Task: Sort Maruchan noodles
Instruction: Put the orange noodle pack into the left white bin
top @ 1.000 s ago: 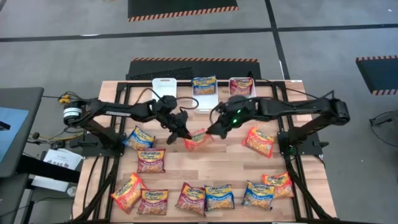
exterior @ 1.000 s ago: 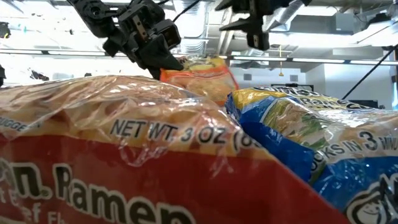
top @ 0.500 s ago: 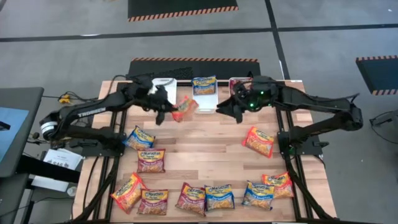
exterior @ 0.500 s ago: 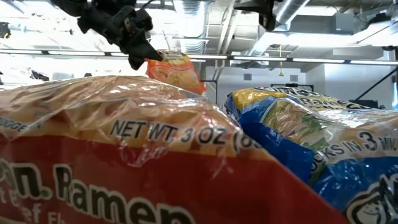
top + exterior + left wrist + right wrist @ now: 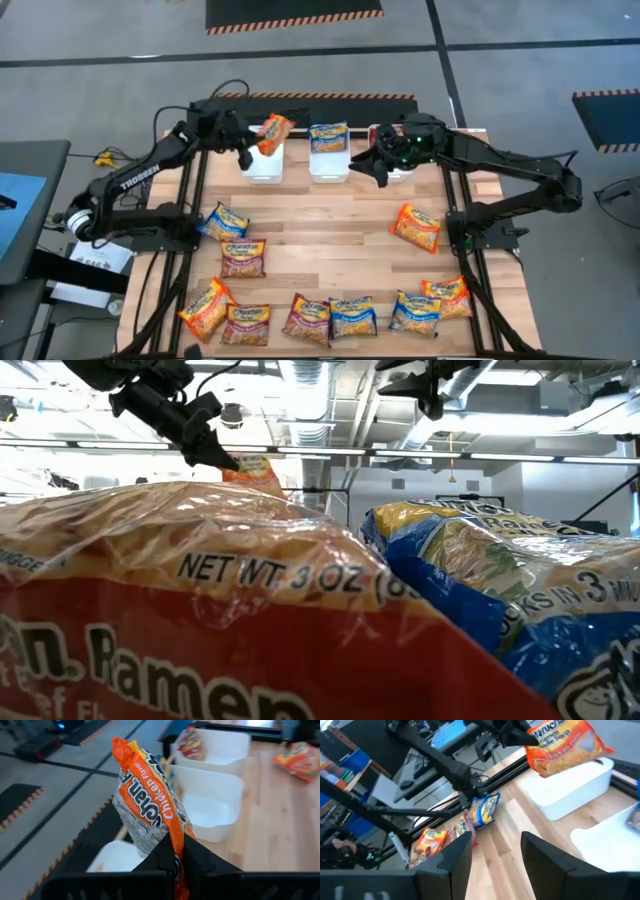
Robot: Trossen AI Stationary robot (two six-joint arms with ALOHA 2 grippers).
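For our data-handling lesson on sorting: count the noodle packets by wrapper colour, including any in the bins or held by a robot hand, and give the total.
Orange packets: 4
Blue-and-yellow packets: 4
Dark red packets: 4
Total: 12

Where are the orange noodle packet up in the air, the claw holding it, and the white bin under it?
orange noodle packet (image 5: pixel 273 131), high view, wrapper's middle.
left gripper (image 5: pixel 250 150), high view, between its fingertips.
white bin (image 5: pixel 263 170), high view, near rim.
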